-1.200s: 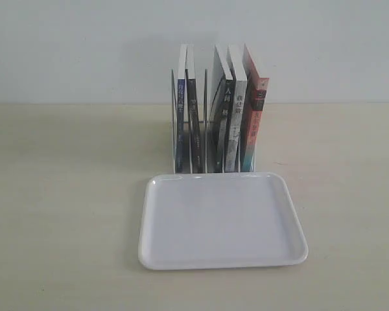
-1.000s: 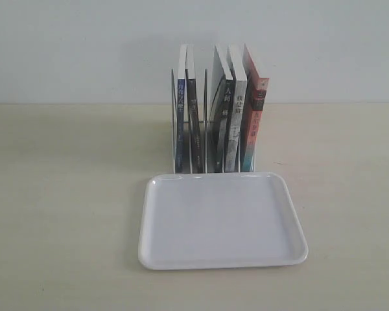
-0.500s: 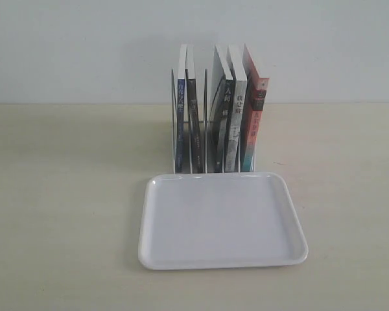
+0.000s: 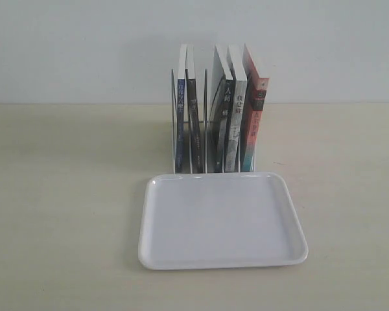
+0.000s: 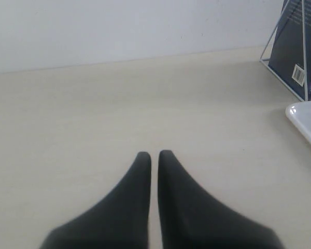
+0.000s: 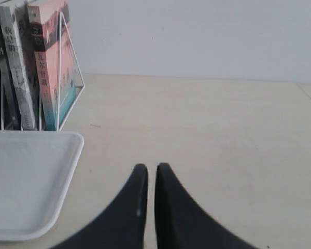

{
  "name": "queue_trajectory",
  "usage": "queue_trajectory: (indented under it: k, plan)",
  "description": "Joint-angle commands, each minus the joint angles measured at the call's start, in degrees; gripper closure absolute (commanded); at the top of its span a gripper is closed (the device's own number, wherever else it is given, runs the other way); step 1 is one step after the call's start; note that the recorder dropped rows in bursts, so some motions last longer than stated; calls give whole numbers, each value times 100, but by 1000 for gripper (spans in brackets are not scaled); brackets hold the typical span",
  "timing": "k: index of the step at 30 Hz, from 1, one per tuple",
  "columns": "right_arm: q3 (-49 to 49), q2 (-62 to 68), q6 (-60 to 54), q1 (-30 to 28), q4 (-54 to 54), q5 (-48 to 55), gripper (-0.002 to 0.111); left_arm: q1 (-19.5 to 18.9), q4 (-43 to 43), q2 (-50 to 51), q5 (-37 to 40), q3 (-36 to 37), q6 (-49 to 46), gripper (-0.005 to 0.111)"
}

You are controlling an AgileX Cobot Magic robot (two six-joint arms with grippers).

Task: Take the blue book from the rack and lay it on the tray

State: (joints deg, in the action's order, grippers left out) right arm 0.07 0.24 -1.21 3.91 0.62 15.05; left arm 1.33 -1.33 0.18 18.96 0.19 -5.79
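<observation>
Nearest, left gripper: black fingers drawn almost together, holding nothing, above the pale worktop. Right gripper: likewise nearly closed and empty. Next, tray: white, glossy, lying flat. Just beyond its far rim, rack: silver wire, with books standing upright. Blue book: leftmost in the rack, spine toward the tray. Red-orange-spined book: rightmost.
</observation>
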Motion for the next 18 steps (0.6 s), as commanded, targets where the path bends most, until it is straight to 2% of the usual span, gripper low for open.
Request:
queue_trajectory:
  k: [1, 9, 15, 18]
  plan:
    - [-7, -24, -37, 3, -6, -549, 103, -11, -14, -18, -73, -19, -22, 102]
    - [-7, -24, -22, 3, -6, -1870, 103, -11, -14, -18, -73, -19, -22, 102]
    - [-7, -24, -22, 3, 19, -3685, 103, -11, -14, -18, -73, -19, -22, 102]
    - [-136, -24, -22, 3, 52, -3472, 103, -11, -14, -18, -73, -19, -22, 102]
